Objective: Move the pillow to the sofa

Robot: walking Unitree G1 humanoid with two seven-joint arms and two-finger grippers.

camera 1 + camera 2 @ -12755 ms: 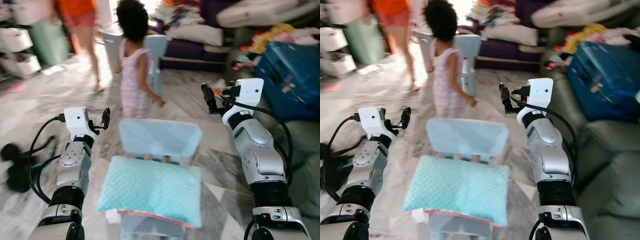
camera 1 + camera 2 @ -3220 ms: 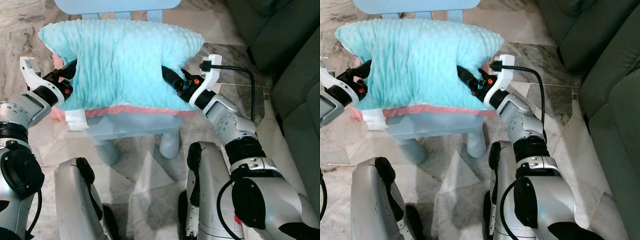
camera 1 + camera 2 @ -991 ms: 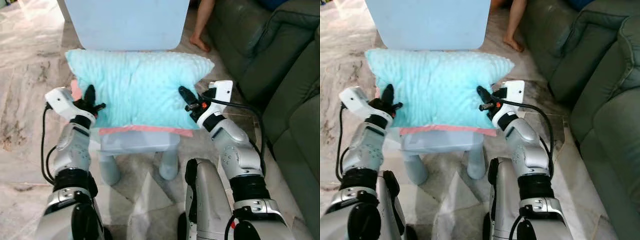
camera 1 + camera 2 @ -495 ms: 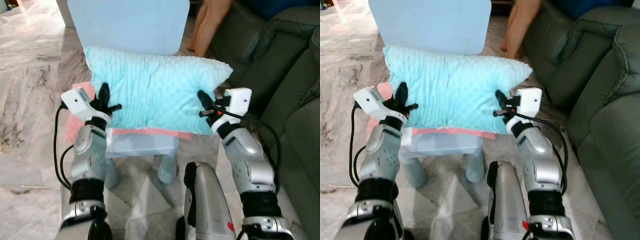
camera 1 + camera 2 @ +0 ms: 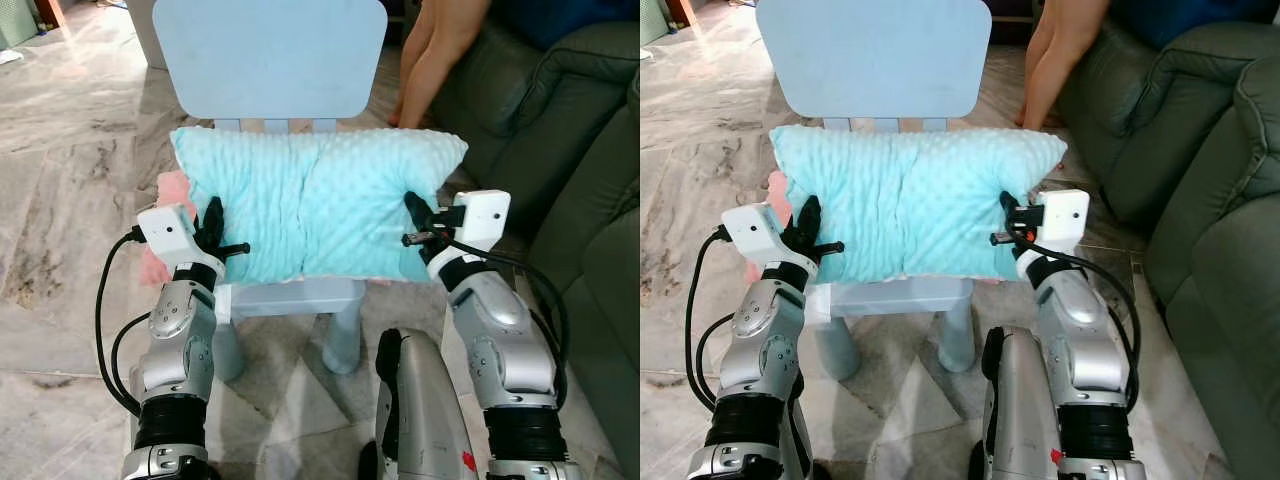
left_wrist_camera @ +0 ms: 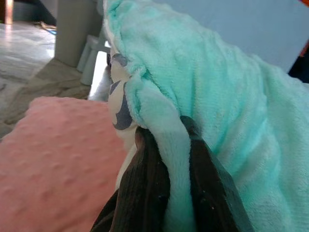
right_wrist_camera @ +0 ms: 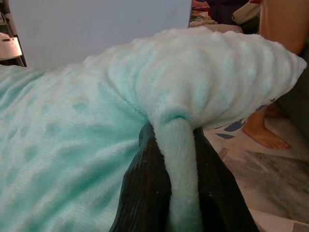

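Since half a second ago our two arms have drawn nearer the body and the pillow (image 5: 315, 205) has moved with them, so that more of the chair (image 5: 270, 60) back shows above it at twelve o'clock. We hold the turquoise pillow over the chair seat by both short ends: our left gripper (image 5: 212, 232) at nine o'clock of the pillow, our right gripper (image 5: 414, 218) at three o'clock. Each wrist view shows the two black fingers (image 6: 145, 193) pressed together on a fold of the fuzzy cover, pinching it. A pink cushion (image 6: 53, 159) lies under the pillow's left end. At two o'clock of the chair a person's bare legs (image 5: 430, 55) stand against the dark green sofa (image 5: 560, 120), which runs down the right side. Marble floor (image 5: 60, 170) lies at nine o'clock.
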